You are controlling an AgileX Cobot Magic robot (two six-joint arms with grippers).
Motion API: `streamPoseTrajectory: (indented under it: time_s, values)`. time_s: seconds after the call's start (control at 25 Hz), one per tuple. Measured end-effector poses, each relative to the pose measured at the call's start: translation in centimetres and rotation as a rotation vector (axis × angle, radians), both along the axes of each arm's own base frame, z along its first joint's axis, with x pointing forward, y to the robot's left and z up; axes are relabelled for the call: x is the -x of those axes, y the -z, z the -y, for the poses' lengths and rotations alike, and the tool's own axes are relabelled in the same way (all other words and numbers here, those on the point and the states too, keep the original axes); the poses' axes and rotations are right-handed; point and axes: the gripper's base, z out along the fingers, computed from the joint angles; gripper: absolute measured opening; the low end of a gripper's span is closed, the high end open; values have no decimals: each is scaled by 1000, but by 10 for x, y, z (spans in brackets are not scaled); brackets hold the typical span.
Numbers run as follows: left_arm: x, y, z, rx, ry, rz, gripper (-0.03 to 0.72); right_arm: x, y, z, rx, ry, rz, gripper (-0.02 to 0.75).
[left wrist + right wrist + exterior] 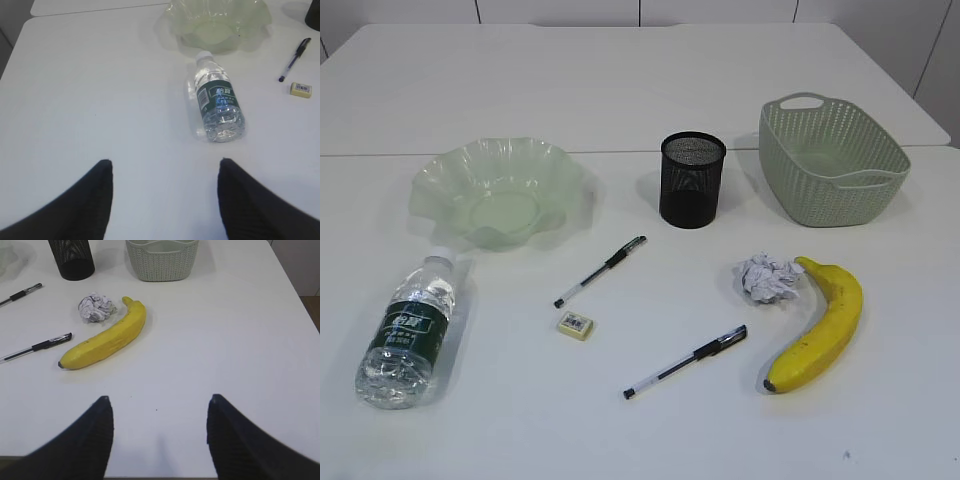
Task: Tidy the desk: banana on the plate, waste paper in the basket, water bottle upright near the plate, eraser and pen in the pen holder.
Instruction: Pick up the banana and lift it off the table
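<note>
A yellow banana [822, 326] lies at the right, also in the right wrist view [106, 342]. Crumpled waste paper [768, 277] [95, 307] touches its stem end. A water bottle [410, 330] [217, 103] lies on its side at the left, cap toward the pale green wavy plate [500, 190] [220, 20]. Two pens [602, 271] [686, 361] and a small eraser [576, 325] [301, 89] lie in the middle. The black mesh pen holder [692, 180] and green basket [832, 158] stand behind. My left gripper [164, 167] and right gripper [159, 402] are open and empty above bare table, out of the exterior view.
The white table [620, 90] continues to a second table behind a seam. The table's right edge [300, 295] shows in the right wrist view, and its left edge [15, 45] in the left wrist view.
</note>
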Motion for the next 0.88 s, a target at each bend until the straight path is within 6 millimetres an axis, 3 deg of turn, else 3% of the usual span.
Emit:
streamPoseTrajectory:
  time_s: [0.48,0.88]
  values:
    - [0,0,0,2,1,-2,466,2,-1,0,0,0,-23,442]
    - [-4,-1,0,4,3,-49,466,-16,-22,-1,-18,-10,-154,442]
